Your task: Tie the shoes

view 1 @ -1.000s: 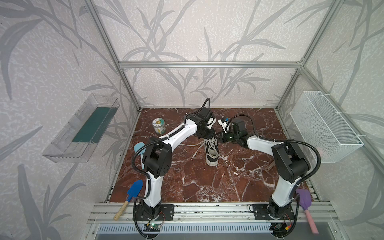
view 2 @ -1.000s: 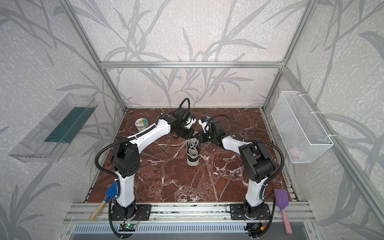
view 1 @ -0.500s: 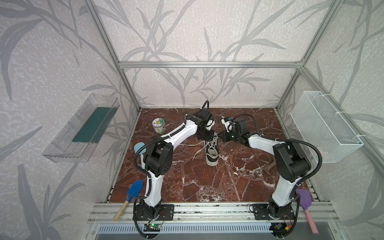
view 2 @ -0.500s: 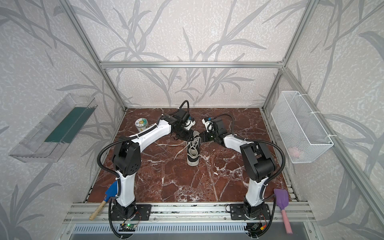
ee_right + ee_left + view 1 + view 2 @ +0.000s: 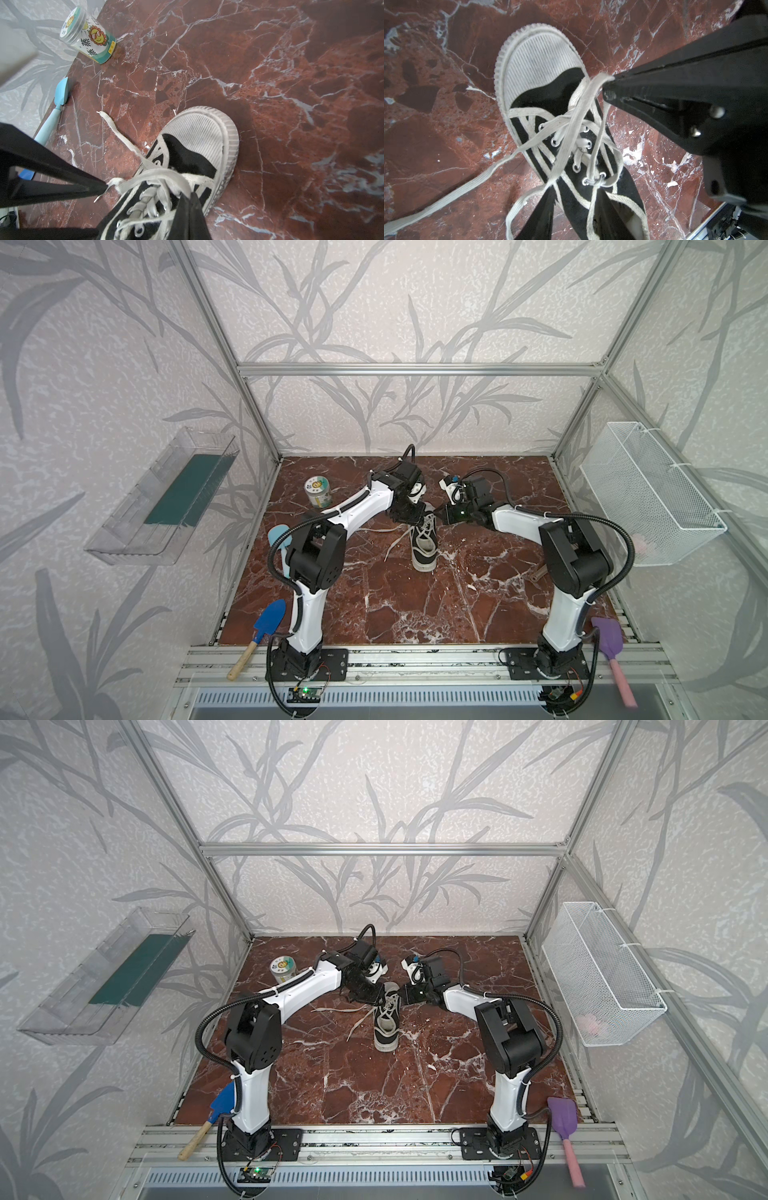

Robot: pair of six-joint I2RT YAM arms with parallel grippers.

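The shoe (image 5: 424,541) (image 5: 386,1025), a black sneaker with a white toe cap (image 5: 537,62) (image 5: 199,128), stands mid-floor with its toe towards the back. My left gripper (image 5: 409,514) (image 5: 575,191) hovers over its laces, fingers (image 5: 544,216) apart astride the upper. A lace (image 5: 591,207) runs between them and a lace loop sits at its tips in the right wrist view (image 5: 104,187). My right gripper (image 5: 441,517) (image 5: 190,196) is shut on a lace loop (image 5: 600,80) above the tongue. One loose lace end (image 5: 395,545) (image 5: 116,128) trails on the floor to the left.
A labelled can (image 5: 318,491) (image 5: 89,39) stands at the back left, with a light blue spatula (image 5: 277,539) by the left edge. A blue trowel (image 5: 268,620) and a purple shovel (image 5: 609,641) lie at the front corners. A wire basket (image 5: 648,489) hangs on the right wall.
My left gripper's fingers have parted from shut. The right gripper has shifted slightly left towards the shoe, still shut on its lace.
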